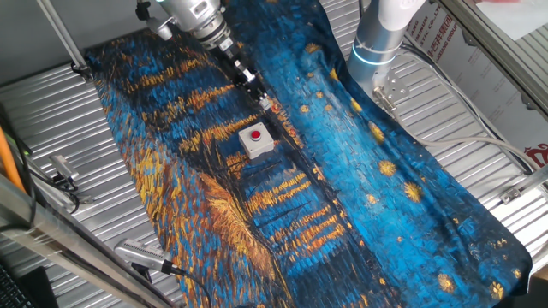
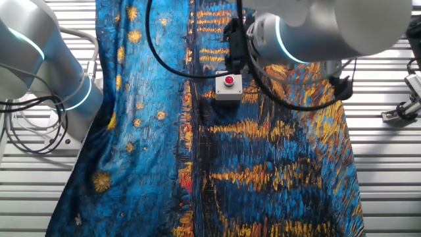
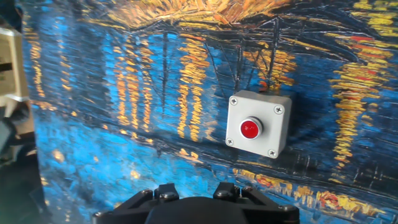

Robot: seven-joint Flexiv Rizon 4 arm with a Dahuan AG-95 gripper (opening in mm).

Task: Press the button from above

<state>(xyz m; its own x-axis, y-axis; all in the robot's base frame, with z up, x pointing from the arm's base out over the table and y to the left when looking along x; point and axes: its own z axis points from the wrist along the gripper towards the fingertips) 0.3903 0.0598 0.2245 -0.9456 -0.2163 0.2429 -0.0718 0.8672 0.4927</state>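
The button (image 1: 255, 134) is a small red cap on a light-grey box (image 1: 259, 147) that sits on the blue and orange painted cloth. It also shows in the other fixed view (image 2: 229, 80) and in the hand view (image 3: 250, 129), right of centre. My gripper (image 1: 265, 103) hangs tilted above the cloth, just beyond the box and well above it, not touching it. In the other fixed view the gripper (image 2: 234, 60) is right behind the box. The hand view shows the hand's two dark fingertips at the bottom edge.
The cloth (image 1: 342, 197) covers a ribbed metal table (image 1: 51, 111). A second arm's base (image 1: 377, 38) stands at the back right with cables (image 1: 462, 141). Metal tools (image 1: 141, 255) lie at the front left, and small parts (image 2: 401, 112) lie off the cloth.
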